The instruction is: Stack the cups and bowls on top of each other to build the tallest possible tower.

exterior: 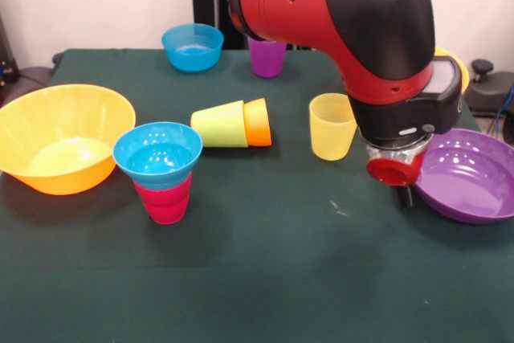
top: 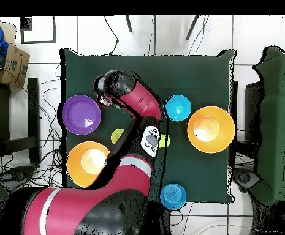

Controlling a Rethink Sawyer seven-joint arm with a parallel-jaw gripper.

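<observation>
Dark green table (exterior: 265,279), cyan bowl (exterior: 157,153) atop red cup (exterior: 165,198), pincer (exterior: 397,178) beside purple bowl (exterior: 470,174), grip state unclear.

bowl (exterior: 157,150) on cup (exterior: 165,198) | 2 nested cups (exterior: 233,124) on side, behind

1. The front camera sits across the table (exterior: 265,279) from me, a little above its top, looking slightly down toward my side. It is near: the table fills the frame, and its near edge and side edges are cut off.
2. The overhead camera hangs high above, looking straight down, with my base at the bottom. It is far enough to take in the whole table (top: 200,73), all four edges, and the floor around.
3. The two are turned half round against each other. Both show the table top, my arm (exterior: 353,22) over it, and the purple bowl (exterior: 470,174).
</observation>
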